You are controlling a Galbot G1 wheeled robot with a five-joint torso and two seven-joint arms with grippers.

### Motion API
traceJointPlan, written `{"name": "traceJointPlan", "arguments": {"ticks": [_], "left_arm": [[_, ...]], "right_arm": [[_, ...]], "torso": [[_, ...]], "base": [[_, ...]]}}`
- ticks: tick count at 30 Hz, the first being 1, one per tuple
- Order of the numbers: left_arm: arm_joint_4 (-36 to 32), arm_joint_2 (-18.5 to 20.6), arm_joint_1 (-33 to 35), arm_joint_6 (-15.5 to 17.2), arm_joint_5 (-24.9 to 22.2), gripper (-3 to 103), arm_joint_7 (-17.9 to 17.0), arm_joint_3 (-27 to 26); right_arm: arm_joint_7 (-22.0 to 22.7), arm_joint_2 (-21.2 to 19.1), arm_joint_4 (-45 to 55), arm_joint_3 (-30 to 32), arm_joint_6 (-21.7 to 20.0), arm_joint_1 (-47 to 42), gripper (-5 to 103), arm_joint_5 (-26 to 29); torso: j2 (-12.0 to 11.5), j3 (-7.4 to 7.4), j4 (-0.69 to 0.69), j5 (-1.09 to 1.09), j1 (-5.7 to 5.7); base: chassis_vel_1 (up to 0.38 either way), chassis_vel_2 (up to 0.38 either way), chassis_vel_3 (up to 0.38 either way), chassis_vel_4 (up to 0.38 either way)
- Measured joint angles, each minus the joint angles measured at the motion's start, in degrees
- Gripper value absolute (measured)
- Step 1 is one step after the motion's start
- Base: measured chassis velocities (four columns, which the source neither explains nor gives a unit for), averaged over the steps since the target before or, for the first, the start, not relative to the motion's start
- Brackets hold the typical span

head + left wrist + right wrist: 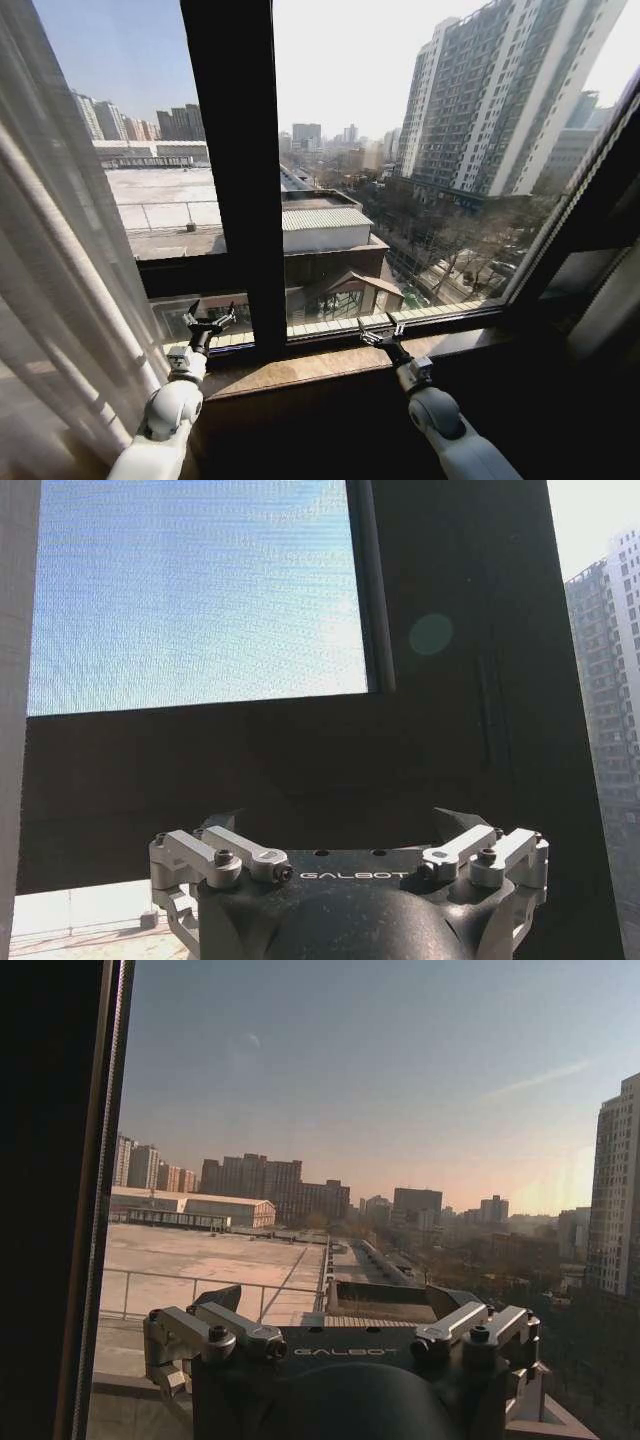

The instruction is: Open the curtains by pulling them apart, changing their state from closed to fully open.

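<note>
Two white, rounded robot arms narrow to silver wrist blocks and end in dark forked tips: the left pincer (210, 321) and the right pincer (384, 334). Seen from the wrists, each pincer (340, 825) has a matt black body with "GALBOT" lettered in pale capitals, silver metal linkage bars on both sides fastened with black hex screws, and two dark wedge-shaped fingers (218, 1297) at the far end.
</note>
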Motion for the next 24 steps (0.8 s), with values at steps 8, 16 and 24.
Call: {"name": "traceJointPlan", "arguments": {"ticks": [8,16,24], "left_arm": [[-1.5,-2.2,6.3,-8.3,2.9,100,0.0,-2.1],[-4.8,-3.7,14.5,-13.6,4.3,100,-3.9,-7.5],[-6.3,-2.7,18.3,-13.5,3.8,100,-4.0,-11.1]], "right_arm": [[0.0,0.0,0.0,0.0,0.0,0.0,100,0.0],[0.0,0.0,0.0,0.0,0.0,0.0,100,0.0],[0.0,0.0,0.0,0.0,0.0,0.0,100,0.0]], "torso": [[0.0,-0.01,-0.01,0.01,0.00],[0.0,-0.01,0.00,0.02,0.00],[0.0,-0.01,-0.01,0.01,0.00]], "base": [[0.000,0.000,0.000,0.000],[0.000,0.000,0.000,0.000],[0.000,0.000,0.000,0.000]]}}
